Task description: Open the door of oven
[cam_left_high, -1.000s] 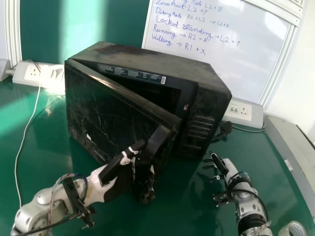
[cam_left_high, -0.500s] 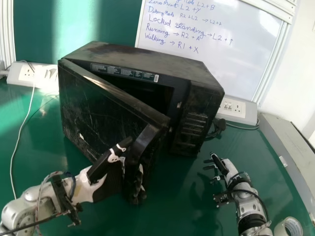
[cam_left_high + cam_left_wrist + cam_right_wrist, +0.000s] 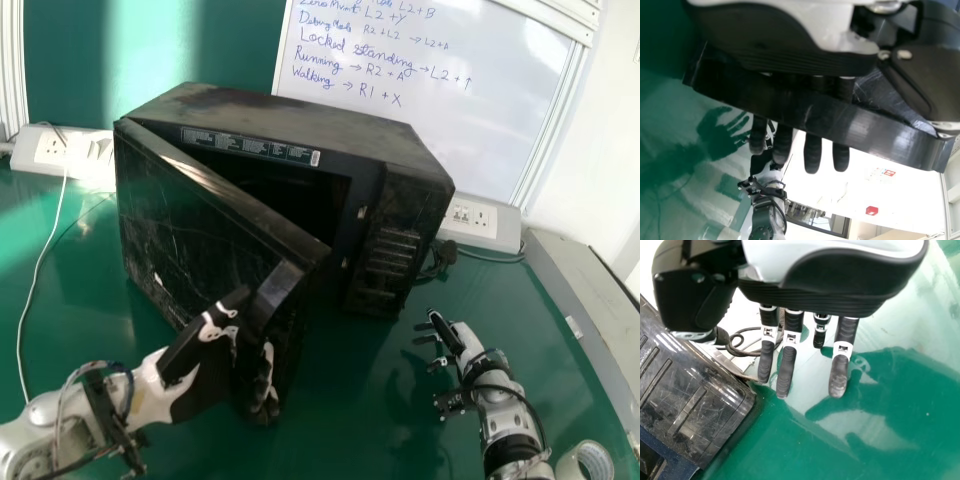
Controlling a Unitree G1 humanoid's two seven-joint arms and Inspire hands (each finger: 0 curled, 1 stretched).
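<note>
The black oven (image 3: 400, 225) has its door (image 3: 205, 225) ajar, hinged at the left, with a dark gap behind the door's top edge. At the door's free edge, my left hand (image 3: 205, 335) is at the handle (image 3: 278, 288). In the left wrist view the left hand (image 3: 812, 152) has fairly straight fingers passed behind the curved black handle (image 3: 805, 112), the palm in front of it. My right hand (image 3: 445, 335) is held open over the table, right of the oven's front corner. The right wrist view shows the right hand (image 3: 786, 370) with straight fingers beside the oven (image 3: 695, 395).
Behind the oven stands a whiteboard (image 3: 440, 90). Socket strips (image 3: 75, 155) flank the oven at left and right, with a white cable (image 3: 40, 270) running down the left side. A grey casing (image 3: 580, 290) borders the green table (image 3: 340, 420) at right, near a tape roll (image 3: 585, 462).
The door has swung wider, its handle edge coming left and towards me together with my left hand. The whole head view has shifted slightly. My right hand has stayed put.
</note>
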